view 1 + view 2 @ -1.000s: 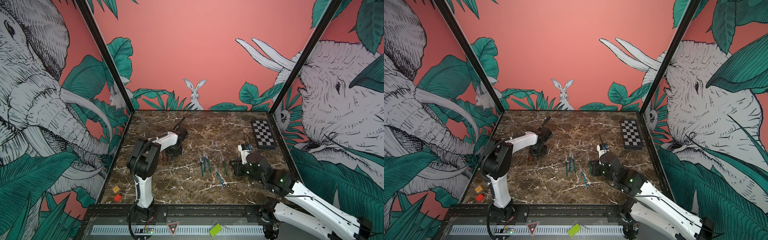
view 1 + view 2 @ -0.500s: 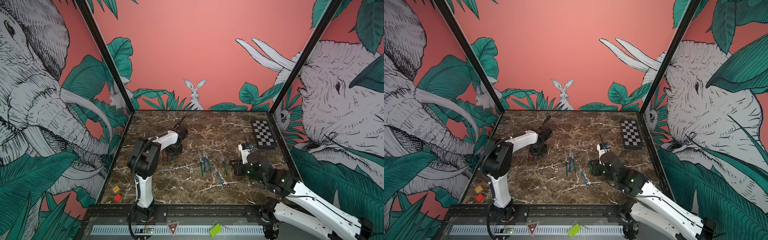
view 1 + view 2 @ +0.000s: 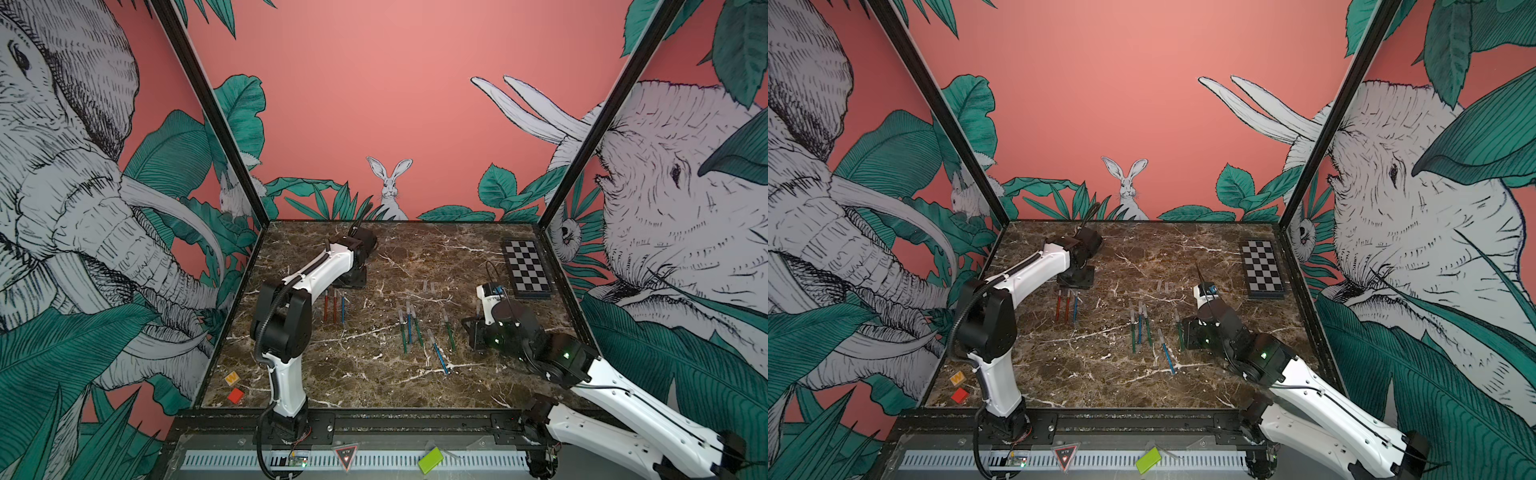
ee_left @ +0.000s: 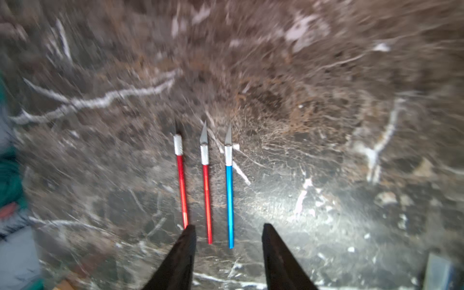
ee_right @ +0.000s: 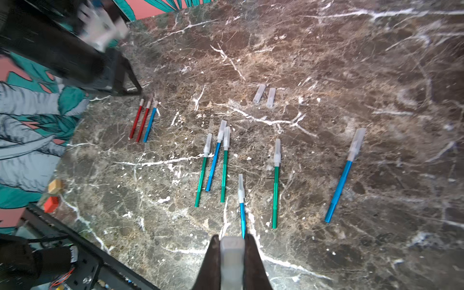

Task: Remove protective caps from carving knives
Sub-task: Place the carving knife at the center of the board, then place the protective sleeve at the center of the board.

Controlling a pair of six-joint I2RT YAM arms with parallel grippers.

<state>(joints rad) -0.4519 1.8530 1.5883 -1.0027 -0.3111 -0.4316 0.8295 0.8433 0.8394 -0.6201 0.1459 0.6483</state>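
At 7 o'clock an orange block shows a W. At 4 o'clock our right gripper clamps a protective cap we judge light and slick; six capped knives lie mid-table, best gripped by their stiff handles. At 10 o'clock the left gripper gapes empty beside three bare knives.

Three bare carving knives lie parallel, six capped ones scattered, two loose protective caps together.
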